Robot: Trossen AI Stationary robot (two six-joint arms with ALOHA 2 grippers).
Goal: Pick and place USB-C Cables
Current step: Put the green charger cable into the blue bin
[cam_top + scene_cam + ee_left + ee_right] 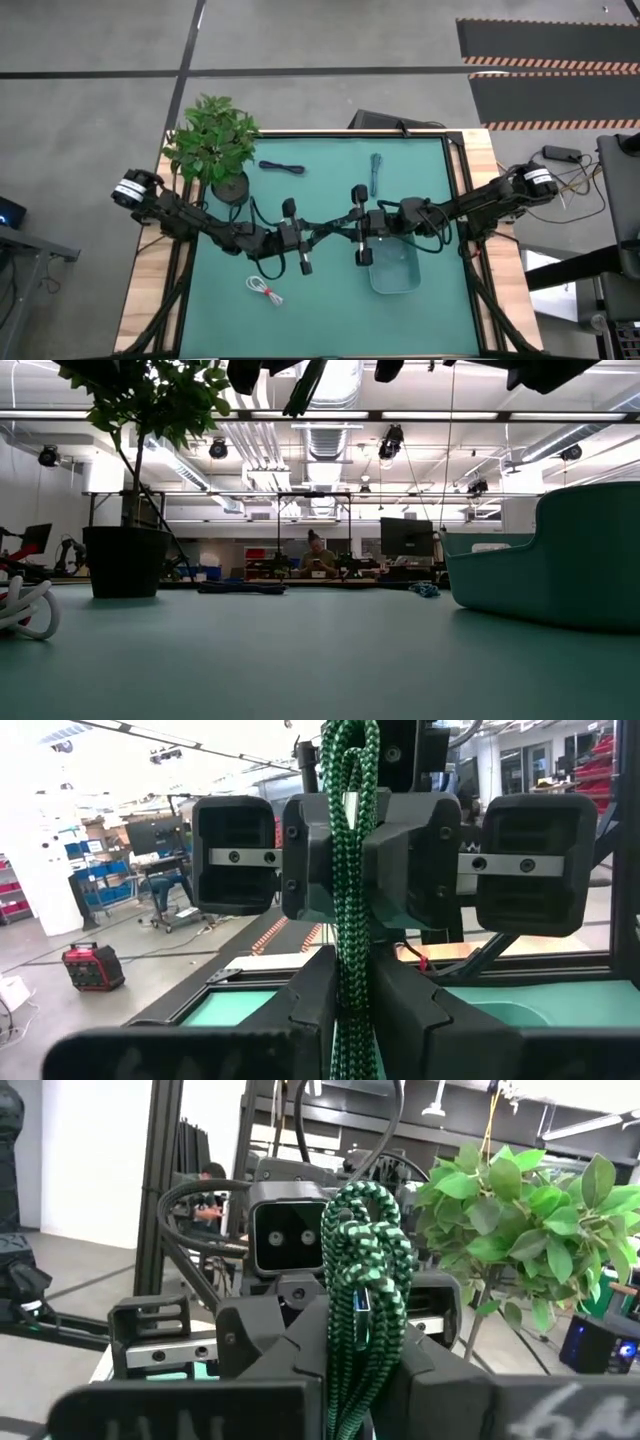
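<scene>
Both grippers clamp one green cable mid-desk
Left gripper (355, 1005) and right gripper (365, 1370) fingers closed on green cable (352, 870), above desk (330, 310).

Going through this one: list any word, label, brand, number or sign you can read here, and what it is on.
No text reads in full in any view.
White lettering on the right gripper: cut off and blurred, unreadable.
Monitor in the room behind: too small to read.
Dark green cable, gripped by the right gripper and left gripper above mid-table: no print.
</scene>
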